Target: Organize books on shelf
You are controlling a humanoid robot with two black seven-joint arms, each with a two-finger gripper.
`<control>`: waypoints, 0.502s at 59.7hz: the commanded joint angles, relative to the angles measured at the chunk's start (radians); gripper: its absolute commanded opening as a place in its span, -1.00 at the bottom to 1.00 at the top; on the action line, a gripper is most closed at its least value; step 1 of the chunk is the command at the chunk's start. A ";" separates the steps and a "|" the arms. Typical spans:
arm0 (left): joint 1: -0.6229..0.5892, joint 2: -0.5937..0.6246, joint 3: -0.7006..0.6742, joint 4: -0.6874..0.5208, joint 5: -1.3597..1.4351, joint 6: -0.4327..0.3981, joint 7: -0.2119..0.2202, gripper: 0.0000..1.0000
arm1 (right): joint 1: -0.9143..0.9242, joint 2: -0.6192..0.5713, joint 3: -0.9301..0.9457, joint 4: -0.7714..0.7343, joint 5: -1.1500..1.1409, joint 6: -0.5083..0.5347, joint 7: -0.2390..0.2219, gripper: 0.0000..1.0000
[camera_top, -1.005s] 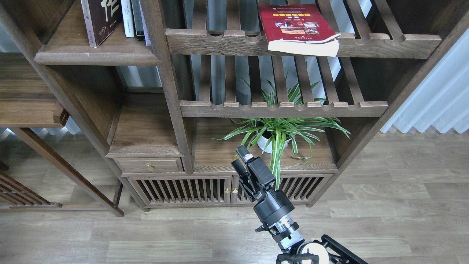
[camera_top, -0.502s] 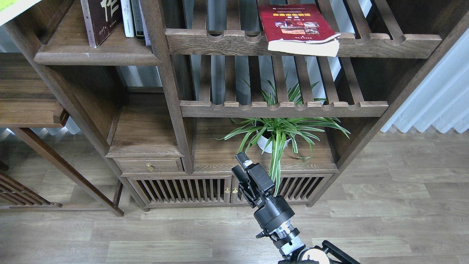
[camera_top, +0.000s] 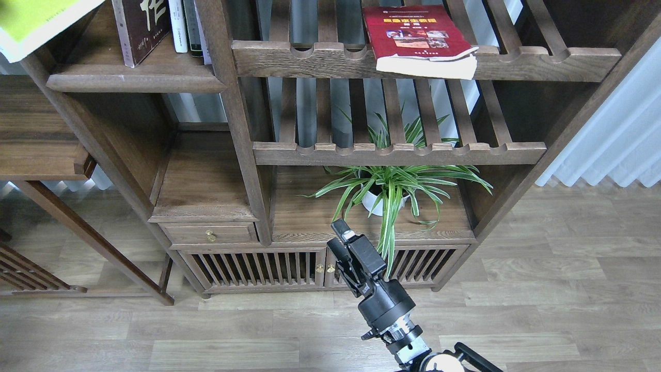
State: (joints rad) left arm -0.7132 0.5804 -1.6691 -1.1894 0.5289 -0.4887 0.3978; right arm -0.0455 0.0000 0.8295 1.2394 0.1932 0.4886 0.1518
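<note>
The maroon book (camera_top: 140,28) is standing on the shelf (camera_top: 137,77); the red book (camera_top: 418,39) is lying on a slatted rack (camera_top: 516,54); the right gripper (camera_top: 338,237) is holding nothing, its opening unclear.

Solid shelf (camera_top: 137,77), dark-brown plank with rounded front edge, upper left of bookcase. Standing on it: maroon book (camera_top: 140,28) with white characters, cover facing out, then thinner books (camera_top: 187,25) upright just to its right, against the post. Front strip of the plank bare. Yellow-green book (camera_top: 38,23) overlaps the top-left corner; whether it rests on the plank cannot be told.
</note>
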 commanded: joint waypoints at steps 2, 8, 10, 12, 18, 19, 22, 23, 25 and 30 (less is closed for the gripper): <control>-0.014 -0.073 0.003 0.001 0.091 0.000 -0.050 -0.90 | 0.000 0.000 -0.001 -0.002 0.000 0.000 0.000 0.71; -0.023 -0.093 0.005 0.001 0.105 0.000 -0.056 -0.90 | 0.001 0.000 -0.001 -0.009 -0.001 0.000 -0.001 0.71; -0.029 -0.096 0.006 0.001 0.106 0.000 -0.057 -0.90 | 0.001 0.000 -0.001 -0.011 -0.001 0.000 0.000 0.71; -0.034 -0.099 0.009 0.002 0.108 0.000 -0.063 -0.90 | 0.001 0.000 -0.003 -0.015 -0.001 0.000 -0.001 0.71; -0.052 -0.103 0.014 0.004 0.111 0.000 -0.089 -0.90 | 0.009 0.000 -0.003 -0.021 -0.003 0.000 0.000 0.71; -0.052 -0.103 0.012 0.004 0.111 0.000 -0.090 -0.90 | 0.010 0.000 -0.003 -0.023 -0.003 0.000 -0.001 0.71; -0.054 -0.103 0.014 0.004 0.112 0.000 -0.091 -0.90 | 0.013 0.000 -0.003 -0.029 -0.003 0.000 0.000 0.71; -0.054 -0.099 0.014 0.004 0.112 0.000 -0.091 -0.90 | 0.016 0.000 -0.003 -0.029 -0.003 0.000 0.000 0.71; -0.054 -0.097 0.014 0.004 0.112 0.000 -0.091 -0.90 | 0.019 0.000 -0.003 -0.029 -0.003 0.000 0.000 0.71; -0.054 -0.094 0.006 0.004 0.128 0.000 -0.093 -0.90 | 0.027 0.000 -0.003 -0.031 -0.003 0.000 0.000 0.71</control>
State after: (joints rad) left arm -0.7659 0.4801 -1.6559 -1.1859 0.6422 -0.4887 0.3078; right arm -0.0283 0.0000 0.8269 1.2118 0.1902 0.4890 0.1513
